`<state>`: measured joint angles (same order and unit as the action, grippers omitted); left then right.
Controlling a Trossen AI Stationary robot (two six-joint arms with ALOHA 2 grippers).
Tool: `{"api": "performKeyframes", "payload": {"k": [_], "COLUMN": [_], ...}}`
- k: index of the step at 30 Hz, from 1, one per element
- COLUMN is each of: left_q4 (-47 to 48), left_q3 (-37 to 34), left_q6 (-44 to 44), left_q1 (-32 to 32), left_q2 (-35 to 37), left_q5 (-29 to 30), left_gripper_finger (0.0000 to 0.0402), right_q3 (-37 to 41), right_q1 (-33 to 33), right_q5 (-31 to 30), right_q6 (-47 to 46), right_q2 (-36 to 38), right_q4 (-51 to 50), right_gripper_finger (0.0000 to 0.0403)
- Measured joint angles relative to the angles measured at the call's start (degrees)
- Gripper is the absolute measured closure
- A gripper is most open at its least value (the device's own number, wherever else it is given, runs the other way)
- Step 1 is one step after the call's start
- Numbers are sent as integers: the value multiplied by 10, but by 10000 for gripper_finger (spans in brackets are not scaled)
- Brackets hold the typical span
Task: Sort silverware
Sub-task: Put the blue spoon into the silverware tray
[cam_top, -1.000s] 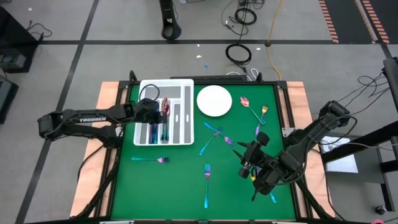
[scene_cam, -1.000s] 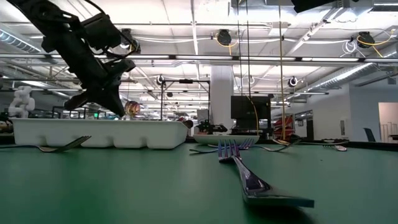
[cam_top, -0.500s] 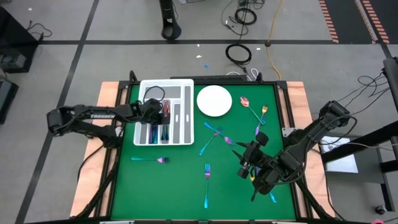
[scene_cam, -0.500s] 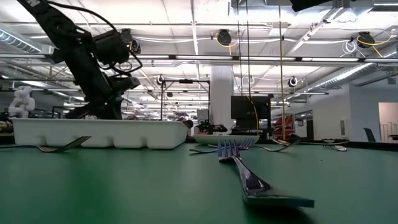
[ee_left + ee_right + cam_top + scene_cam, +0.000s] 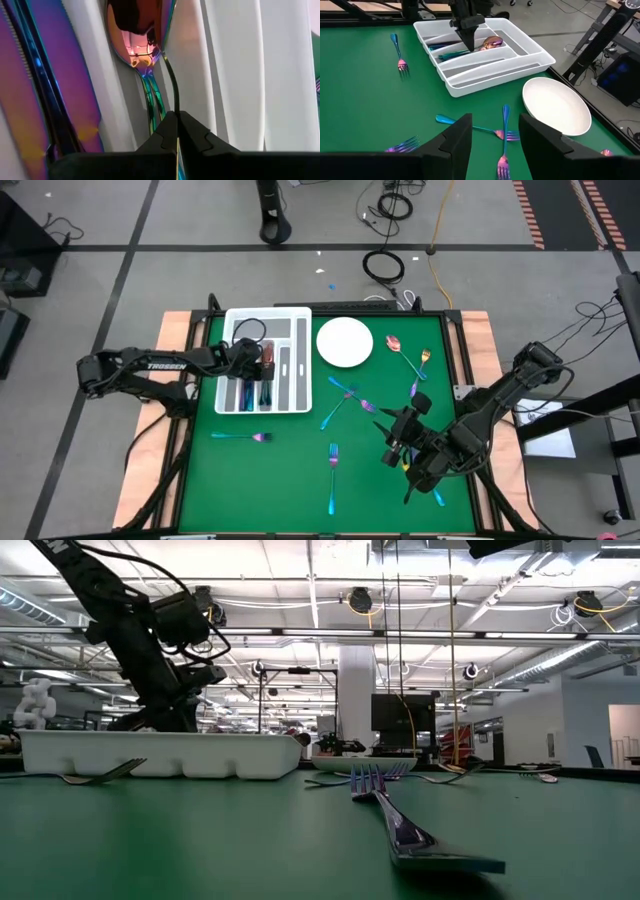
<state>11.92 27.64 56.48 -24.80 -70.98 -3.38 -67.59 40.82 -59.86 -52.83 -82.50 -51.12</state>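
The silverware is iridescent. Forks (image 5: 243, 436) (image 5: 333, 478) (image 5: 337, 408) lie flat on the green table, and a spoon (image 5: 393, 343) and more pieces lie near the white plate (image 5: 345, 342). A few pieces lie in the slots of the white tray (image 5: 285, 325). My left gripper (image 5: 468, 44) reaches down into a middle slot, shut on a spoon whose coppery bowl (image 5: 492, 42) shows beside it. My right gripper (image 5: 495, 140) hangs open above the table's near right part (image 5: 400, 442), with nothing between its fingers. My left gripper pinches the spoon's thin handle (image 5: 174, 102) between its two shut fingers, some way back from the bowl (image 5: 132, 30). The fingers slant down into the tray slot and lie roughly along the handle. The bowl end sits low inside the slot, between its white walls.
A fork (image 5: 400, 825) lies close to the low camera, with the tray's long wall (image 5: 160, 755) behind it. Wooden borders and a black frame edge the table. Open green surface lies between the tray and the near edge.
My left gripper has gone down into the tray with the spoon, staying shut on it. The spoon's bowl, which stood above the tray's rim a second ago, has sunk behind the tray wall. For the last half second nothing has moved.
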Motion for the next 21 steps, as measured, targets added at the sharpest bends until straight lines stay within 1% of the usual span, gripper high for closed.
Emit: {"api": "performKeyframes", "payload": {"k": [5, 7, 10, 14, 17, 21], "left_q4": [0, 1, 1, 2, 2, 2], "left_q3": [0, 0, 0, 0, 0, 0], "left_q6": [0, 0, 0, 1, -5, -28], "left_q1": [0, 0, 0, 0, -2, -14], "left_q2": [0, 0, 0, 0, 0, 3], "left_q5": [-1, -2, -2, -4, -17, -50], "left_gripper_finger": [400, 392, 366, 322, 295, 273], "right_q3": [0, 0, 0, 0, 0, 0], "right_q1": [0, 0, 0, 0, 0, 0], "right_q5": [0, 0, 0, 0, 0, 0], "right_q6": [1, 2, 2, 2, 2, 2], "right_q2": [0, 0, 0, 0, 0, 0], "right_q4": [0, 0, 0, 1, 1, 1], "right_gripper_finger": [252, 252, 252, 252, 252, 252]}}
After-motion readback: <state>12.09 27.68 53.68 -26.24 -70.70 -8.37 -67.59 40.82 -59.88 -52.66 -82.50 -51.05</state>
